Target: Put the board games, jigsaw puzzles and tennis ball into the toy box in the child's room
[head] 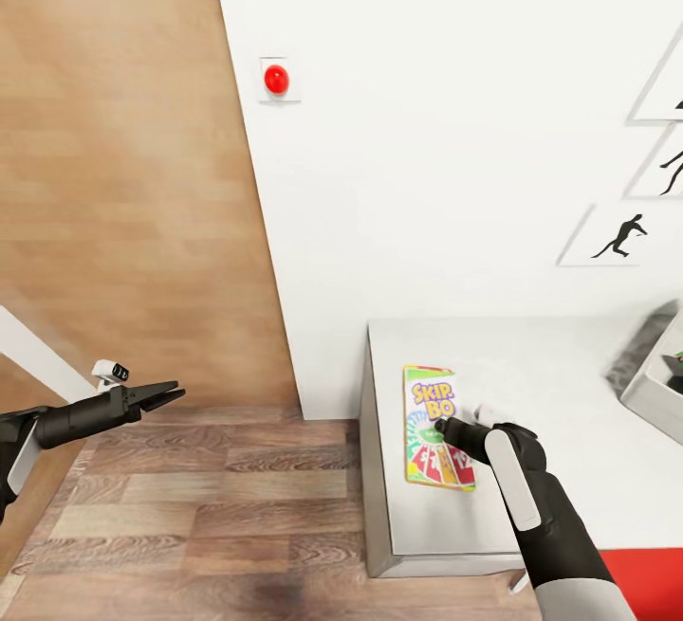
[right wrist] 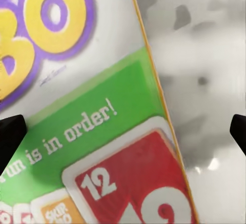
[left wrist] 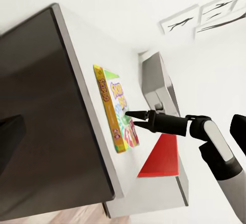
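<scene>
The SKIP-BO board game (head: 434,424) lies flat on the pale grey table (head: 550,365), close to its left edge. My right gripper (head: 440,429) hovers just over the box's lower half, open. In the right wrist view its dark fingertips (right wrist: 10,137) stand wide apart over the game (right wrist: 97,106), with nothing between them. In the left wrist view the game (left wrist: 115,108) shows from the side with the right gripper (left wrist: 133,118) above it. My left gripper (head: 169,394) hangs open over the floor, far left of the table. A grey toy box (head: 655,389) sits at the table's right.
A white wall behind the table carries a red button (head: 276,80) and framed silhouette pictures (head: 617,235). Wood floor (head: 190,498) lies left of the table, by a wood-panelled wall. A red surface (head: 650,578) shows at the lower right.
</scene>
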